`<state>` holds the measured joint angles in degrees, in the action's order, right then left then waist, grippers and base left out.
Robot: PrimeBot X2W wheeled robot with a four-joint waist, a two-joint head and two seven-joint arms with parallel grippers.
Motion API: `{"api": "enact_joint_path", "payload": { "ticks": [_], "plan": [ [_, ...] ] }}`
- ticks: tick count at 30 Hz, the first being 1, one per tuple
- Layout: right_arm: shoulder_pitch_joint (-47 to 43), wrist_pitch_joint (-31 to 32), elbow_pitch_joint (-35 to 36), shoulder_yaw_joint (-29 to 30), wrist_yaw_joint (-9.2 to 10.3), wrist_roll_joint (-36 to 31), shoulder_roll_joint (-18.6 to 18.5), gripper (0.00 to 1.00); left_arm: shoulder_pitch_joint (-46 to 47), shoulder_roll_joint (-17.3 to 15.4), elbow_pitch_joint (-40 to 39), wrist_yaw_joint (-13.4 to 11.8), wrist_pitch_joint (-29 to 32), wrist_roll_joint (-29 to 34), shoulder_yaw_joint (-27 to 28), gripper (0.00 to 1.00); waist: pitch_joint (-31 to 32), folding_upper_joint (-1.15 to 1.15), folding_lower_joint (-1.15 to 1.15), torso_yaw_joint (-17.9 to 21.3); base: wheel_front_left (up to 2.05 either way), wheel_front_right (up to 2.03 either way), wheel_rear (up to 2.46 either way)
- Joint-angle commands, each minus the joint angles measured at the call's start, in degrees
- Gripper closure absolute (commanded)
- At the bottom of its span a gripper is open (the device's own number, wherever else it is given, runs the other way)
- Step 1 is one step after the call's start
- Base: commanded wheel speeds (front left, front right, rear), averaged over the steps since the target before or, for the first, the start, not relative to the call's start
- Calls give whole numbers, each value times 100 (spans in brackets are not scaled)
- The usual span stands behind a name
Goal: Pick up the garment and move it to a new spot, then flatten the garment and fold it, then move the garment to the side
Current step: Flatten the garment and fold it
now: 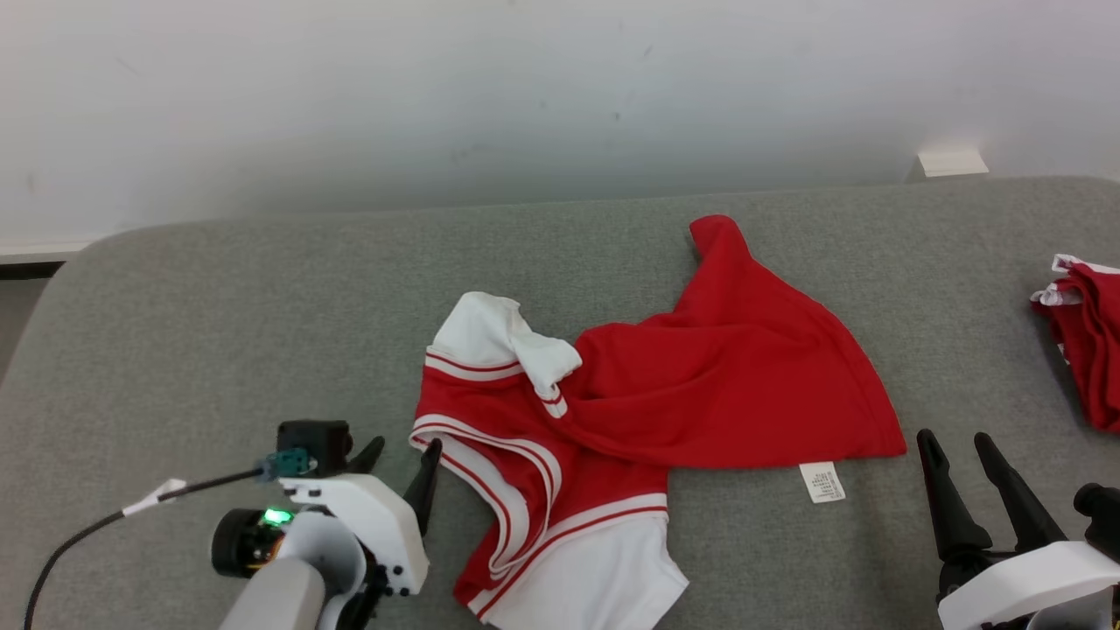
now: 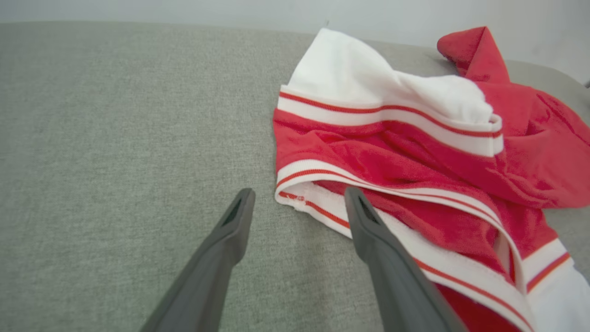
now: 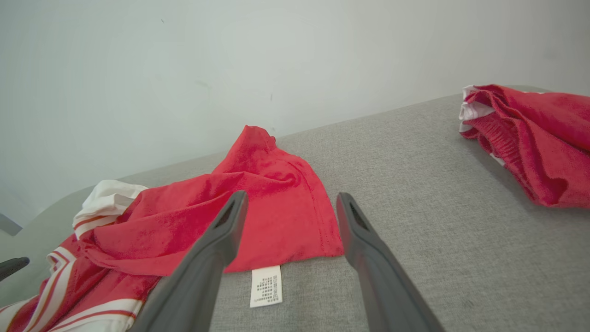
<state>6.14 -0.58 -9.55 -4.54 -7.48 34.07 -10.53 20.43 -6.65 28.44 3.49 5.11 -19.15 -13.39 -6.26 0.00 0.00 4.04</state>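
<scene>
I see the garment, a red and white top, lying crumpled midway across the grey padded surface, its label poking out at the near edge. My left gripper sits just beside its striped left edge, jaws wide and empty; my right gripper hovers near the right corner, equally wide, holding nothing. By my reading, flattening, folding and the move aside all remain; whether the first relocation is done I can't tell from here. A second red bundle lies well apart at the right.
</scene>
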Motion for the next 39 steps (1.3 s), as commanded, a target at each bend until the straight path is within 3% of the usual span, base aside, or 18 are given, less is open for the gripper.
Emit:
{"api": "enact_joint_path", "payload": {
  "ticks": [1,7,13,14,15,18,28,39],
  "plan": [
    [97,-26,-37,13,-1,-30,12,0,135,-109,115,-3,138,50,-4,0,-99,0,0,131,0,0,0],
    [213,-89,-108,-75,-1,22,34,0,510,-445,592,60,658,93,-47,0,-241,0,0,423,0,0,0],
    [257,-155,-205,-144,-2,75,45,0,744,-650,936,105,701,200,-139,0,-316,0,0,638,0,0,0],
    [267,-160,-223,-146,-1,74,44,0,773,-657,963,99,643,200,-133,4,-316,0,0,658,0,0,0],
    [272,-170,-241,-146,-1,78,42,0,794,-673,982,89,598,211,-132,23,-308,0,0,675,0,0,0],
    [260,-202,-282,-137,-1,97,32,0,832,-714,1003,130,516,224,-177,98,-275,0,0,702,0,0,0],
    [327,-218,-254,-119,-1,112,2,0,1279,-1262,889,303,554,114,-213,100,-370,0,0,732,0,0,0],
    [593,-315,-310,-307,-1,131,68,0,2407,-2365,1731,391,483,-632,-483,100,-825,0,0,1082,0,0,0]
  ]
}}
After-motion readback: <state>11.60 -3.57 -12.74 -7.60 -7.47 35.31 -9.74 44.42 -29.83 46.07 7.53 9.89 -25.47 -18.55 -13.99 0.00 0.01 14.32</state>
